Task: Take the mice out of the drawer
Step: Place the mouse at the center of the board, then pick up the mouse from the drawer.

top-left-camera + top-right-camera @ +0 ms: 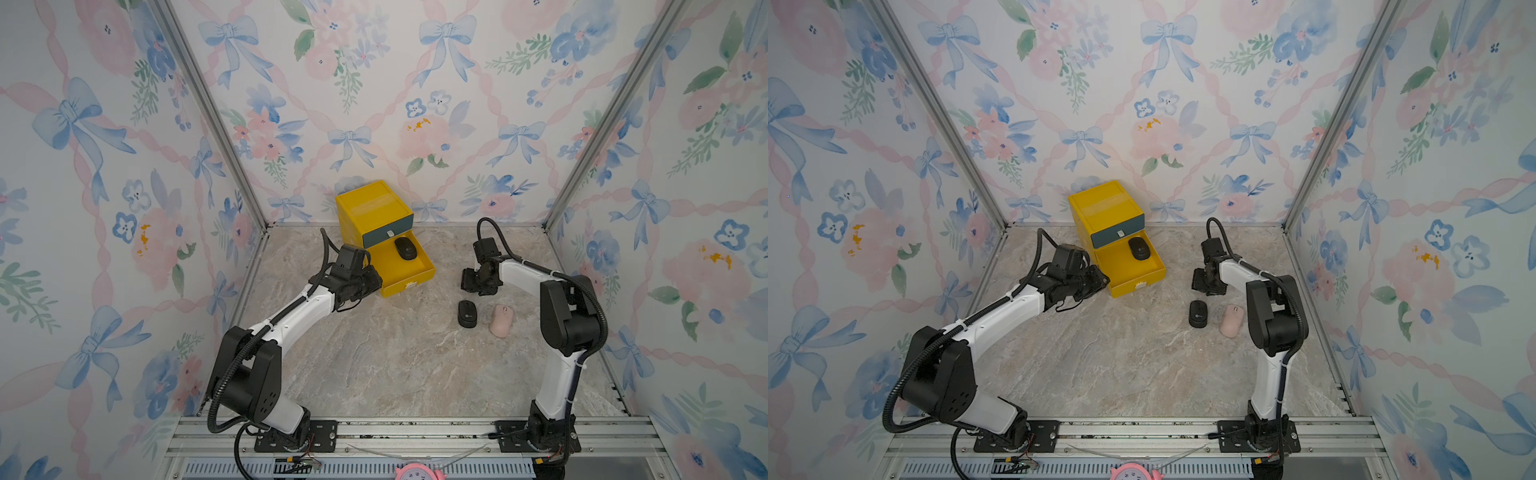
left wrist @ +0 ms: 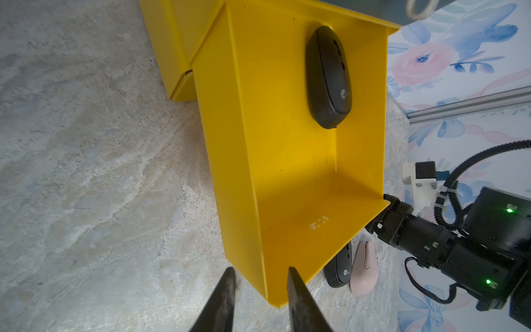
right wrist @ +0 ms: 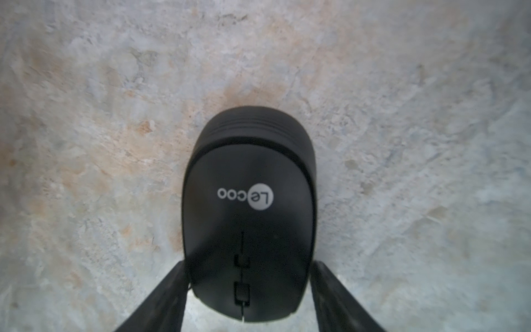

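Note:
A black mouse (image 1: 406,248) (image 2: 329,77) lies in the open yellow drawer (image 1: 428,270) (image 2: 287,172) near its back. A second black mouse (image 1: 467,314) (image 3: 248,186) rests flat on the marble table, and a pink mouse (image 1: 501,320) lies beside it. My right gripper (image 1: 468,297) (image 3: 248,263) is open, its fingers either side of a third black mouse's button end with a slight gap. My left gripper (image 1: 376,282) (image 2: 261,268) sits at the drawer's front left corner. Its fingers stand a little apart and straddle the corner without clamping it.
The yellow cabinet (image 1: 370,208) stands against the back wall, its upper teal drawer front (image 1: 386,235) closed. Floral walls enclose the table on three sides. A metal rail (image 1: 415,432) carries both arm bases at the front edge.

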